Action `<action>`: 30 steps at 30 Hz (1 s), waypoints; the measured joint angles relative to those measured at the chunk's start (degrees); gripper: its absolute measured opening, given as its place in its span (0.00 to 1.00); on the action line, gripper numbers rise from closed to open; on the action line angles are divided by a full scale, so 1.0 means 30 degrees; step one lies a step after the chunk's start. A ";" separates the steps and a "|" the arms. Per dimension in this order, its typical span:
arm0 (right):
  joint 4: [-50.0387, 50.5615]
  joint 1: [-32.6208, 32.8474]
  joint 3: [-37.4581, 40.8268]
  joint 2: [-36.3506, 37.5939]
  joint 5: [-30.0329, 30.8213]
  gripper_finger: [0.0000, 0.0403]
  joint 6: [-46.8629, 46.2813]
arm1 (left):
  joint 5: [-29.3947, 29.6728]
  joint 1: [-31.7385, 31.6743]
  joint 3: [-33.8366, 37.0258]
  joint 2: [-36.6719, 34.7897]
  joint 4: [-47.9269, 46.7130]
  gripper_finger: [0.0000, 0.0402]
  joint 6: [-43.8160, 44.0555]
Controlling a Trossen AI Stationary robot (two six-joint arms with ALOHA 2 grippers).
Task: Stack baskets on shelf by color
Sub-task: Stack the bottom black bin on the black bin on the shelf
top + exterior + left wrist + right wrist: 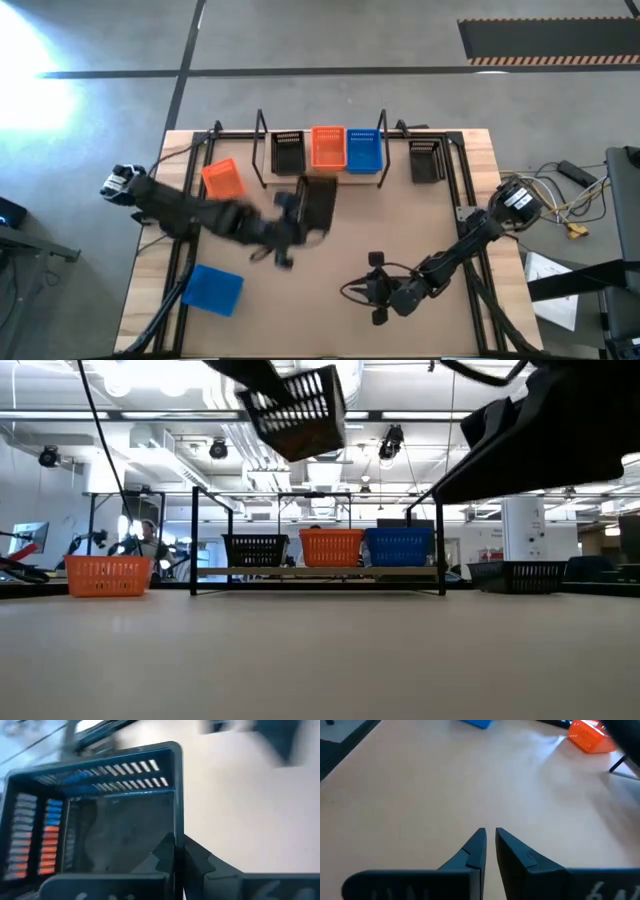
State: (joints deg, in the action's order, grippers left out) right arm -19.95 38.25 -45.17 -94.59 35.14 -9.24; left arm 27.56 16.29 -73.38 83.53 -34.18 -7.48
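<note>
My left gripper [300,213] [178,844] is shut on a black basket [320,200] [297,408], which hangs tilted high above the table in front of the shelf [320,178]. On the shelf's plank [320,573] stand a black basket [288,152], an orange basket [328,147] and a blue basket [365,150], side by side on their bottoms. My right gripper [378,290] [490,834] is shut, touches nothing and hovers over bare table near the near edge. My left gripper holds the black basket by one side wall [176,815] at its rim, with one finger [162,855] inside the basket and one outside. The basket is lifted clear of the table and tilted, as the low view shows.
An orange basket [222,181] [107,575] sits left of the shelf, a blue basket [213,289] near the table's near left corner, and another black basket [427,160] [528,573] right of the shelf. The table's middle [400,225] is bare and plain tan.
</note>
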 joint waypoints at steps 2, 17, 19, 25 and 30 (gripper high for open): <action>-0.0708 -0.0003 -0.0029 -0.0501 -0.0009 0.08 -0.0135 | 0.0033 -0.1890 -0.0178 0.0000 -0.0061 0.00 -0.1419; -0.2176 0.0048 -0.0135 -0.2152 -0.0169 0.08 -0.0419 | -0.3701 -1.2339 0.2301 0.0015 -0.1651 0.00 -0.3648; -0.2183 0.0041 -0.0138 -0.2142 -0.0169 0.08 -0.0410 | -0.3963 -1.2418 0.2585 0.0015 -0.1508 0.00 -0.4017; -0.2177 0.0041 -0.0138 -0.2134 -0.0169 0.08 -0.0233 | -0.4017 -1.2449 0.3731 0.0036 0.0522 0.00 -0.4301; -0.2176 0.0041 -0.0138 -0.2134 -0.0169 0.08 -0.0346 | -0.4024 -1.2435 0.4019 0.0044 0.0790 0.00 -0.4323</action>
State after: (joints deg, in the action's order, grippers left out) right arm -26.48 38.37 -45.58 -100.99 34.63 -10.28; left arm 15.49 -21.02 -61.32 83.66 -31.81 -20.45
